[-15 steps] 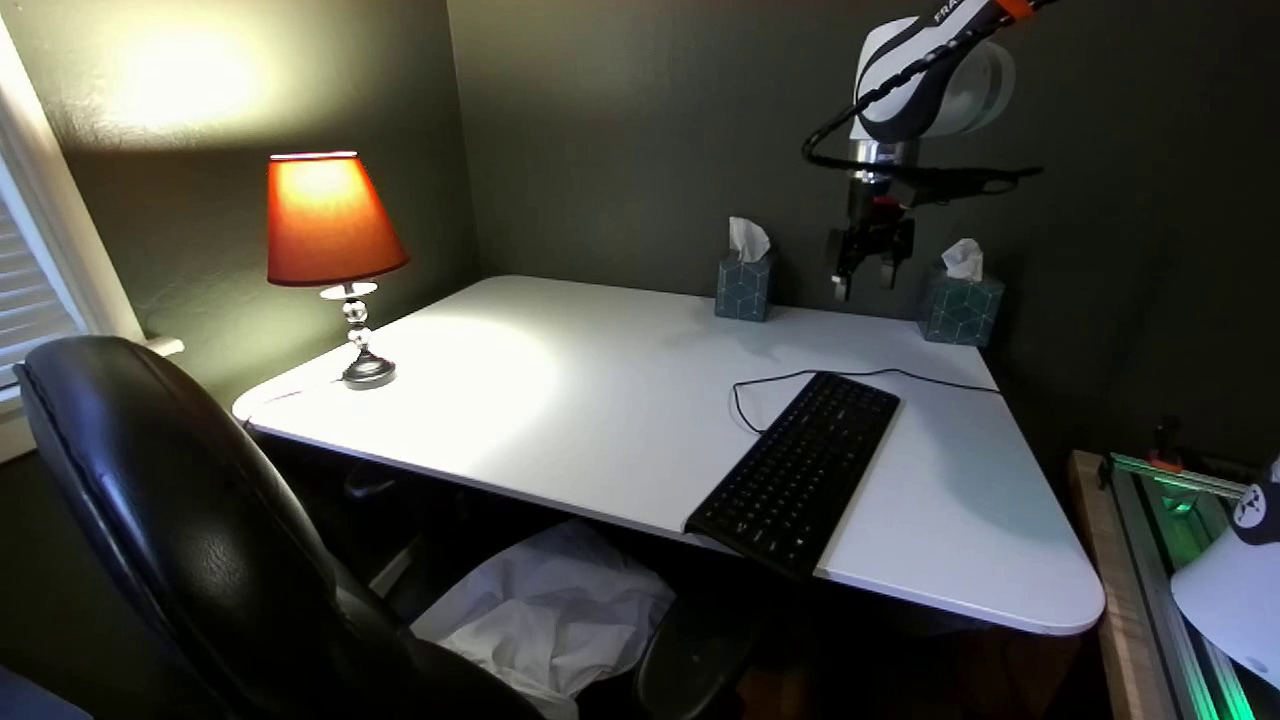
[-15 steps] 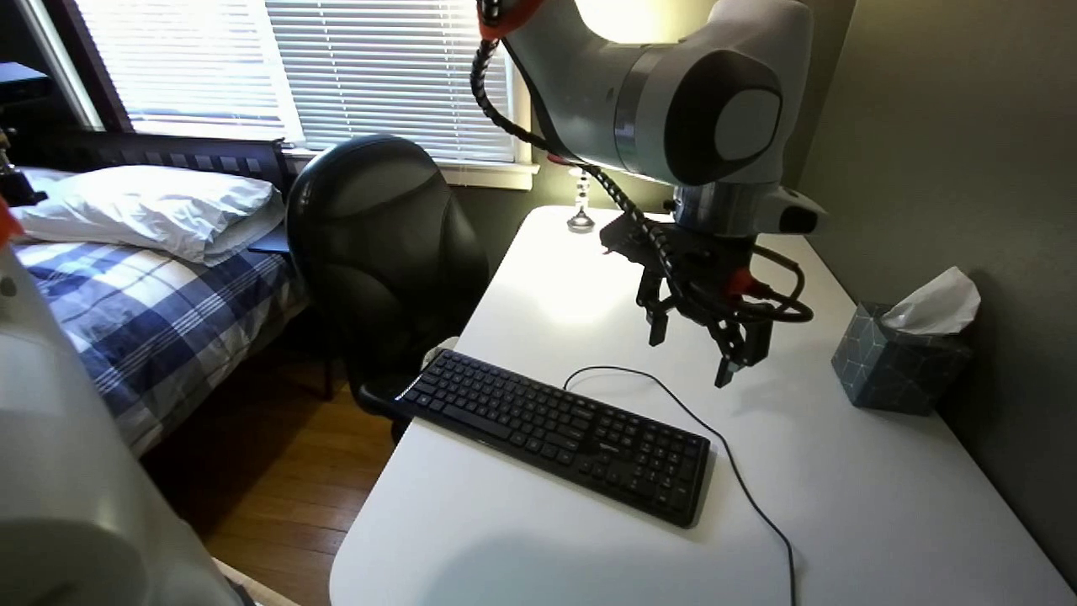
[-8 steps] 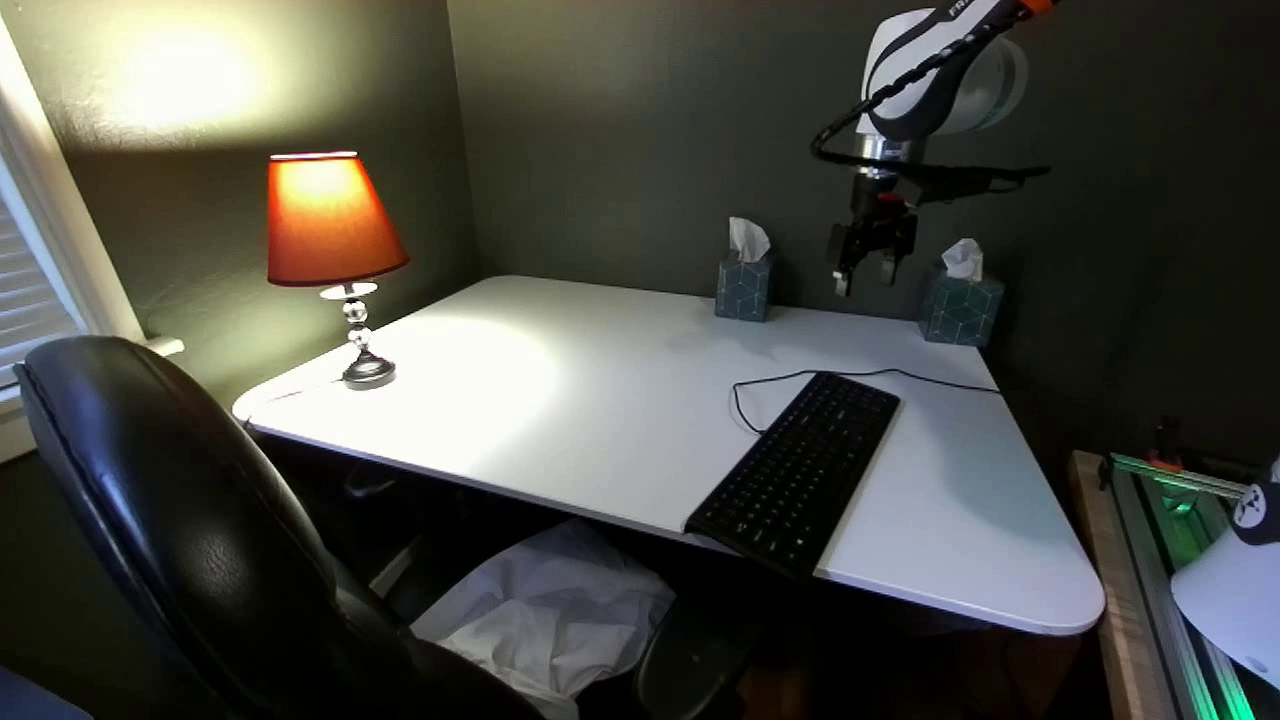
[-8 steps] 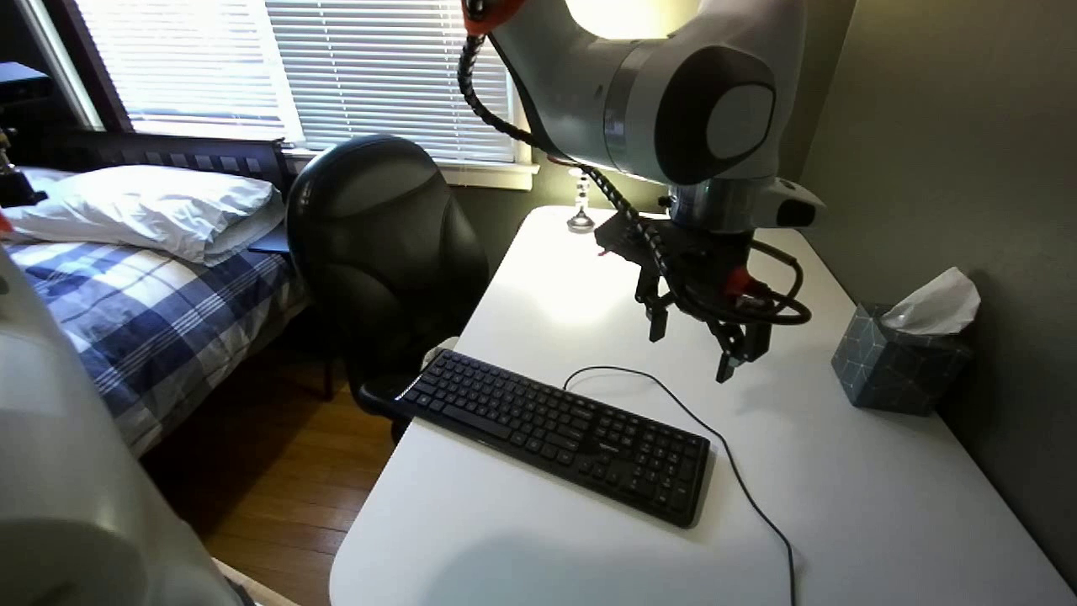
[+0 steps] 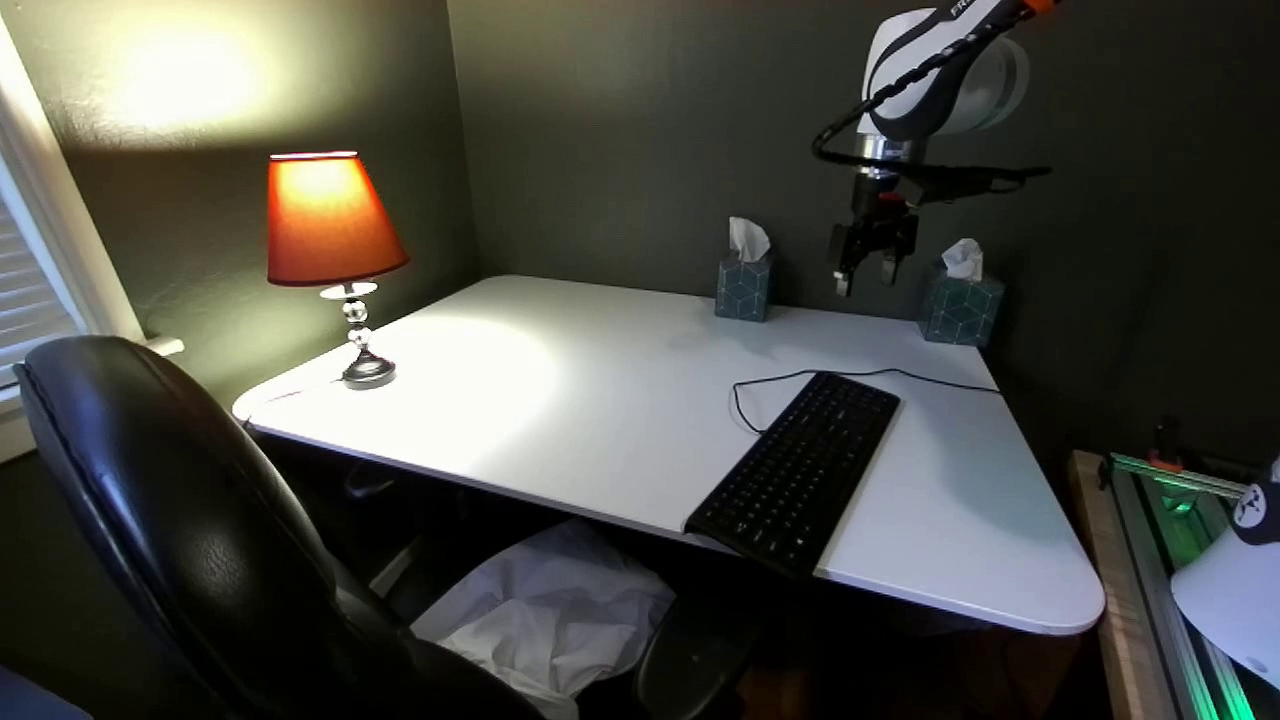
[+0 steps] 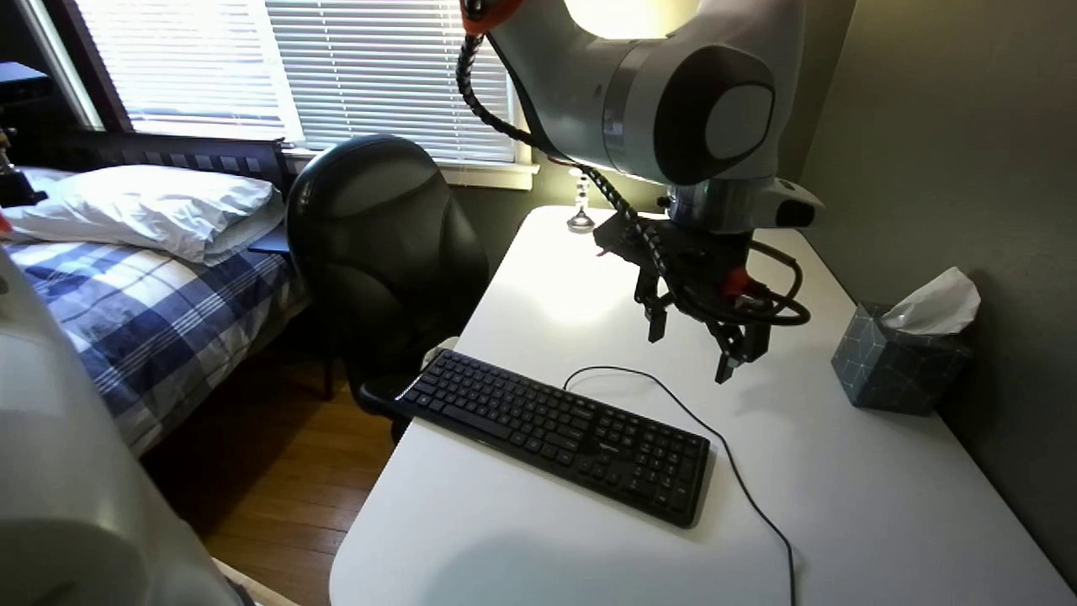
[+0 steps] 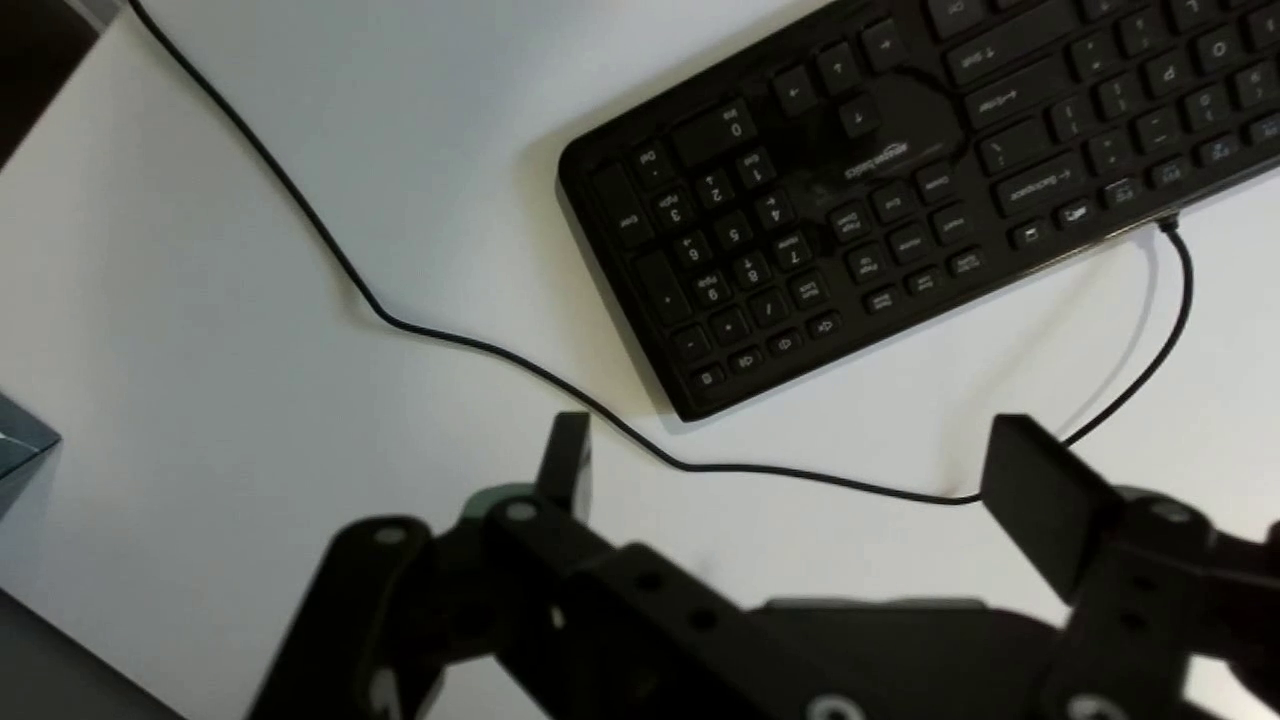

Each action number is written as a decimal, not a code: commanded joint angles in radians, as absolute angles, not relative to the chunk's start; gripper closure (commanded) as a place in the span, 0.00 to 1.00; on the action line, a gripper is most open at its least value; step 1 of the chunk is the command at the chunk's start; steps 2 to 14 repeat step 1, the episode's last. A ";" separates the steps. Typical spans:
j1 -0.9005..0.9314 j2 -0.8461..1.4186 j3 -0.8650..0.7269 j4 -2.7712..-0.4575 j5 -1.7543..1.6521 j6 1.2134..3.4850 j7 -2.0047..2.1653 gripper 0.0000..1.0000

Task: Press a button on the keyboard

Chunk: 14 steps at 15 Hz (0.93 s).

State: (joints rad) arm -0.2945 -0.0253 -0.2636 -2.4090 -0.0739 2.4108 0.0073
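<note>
The long black keyboard lies on the white desk in both exterior views, one end at the desk's front edge. Its number-pad end shows in the upper right of the wrist view. Its thin black cable runs across the desk and passes below the fingers in the wrist view. My gripper hangs in the air, fingers down, well above the desk, beyond the keyboard's number-pad end. In an exterior view the fingers are spread apart. The wrist view shows a wide empty gap between the fingertips.
Two tissue boxes stand along the wall, one of them near the gripper. A lamp with a red shade stands at the desk's far end. A black chair is at the front edge.
My arm and gripper have shifted slightly up over the last second. They are nearly still over the last half second. The keyboard has not moved.
</note>
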 commanded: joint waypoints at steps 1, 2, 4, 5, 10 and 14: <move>-0.289 -0.026 -0.269 -2.408 -0.074 2.409 0.008 0.00; -0.289 -0.026 -0.269 -2.408 -0.074 2.409 0.008 0.00; -0.289 -0.026 -0.269 -2.408 -0.074 2.409 0.008 0.00; -0.289 -0.026 -0.269 -2.408 -0.074 2.409 0.008 0.00; -0.289 -0.026 -0.269 -2.408 -0.074 2.409 0.008 0.00; -0.289 -0.026 -0.269 -2.408 -0.074 2.409 0.008 0.00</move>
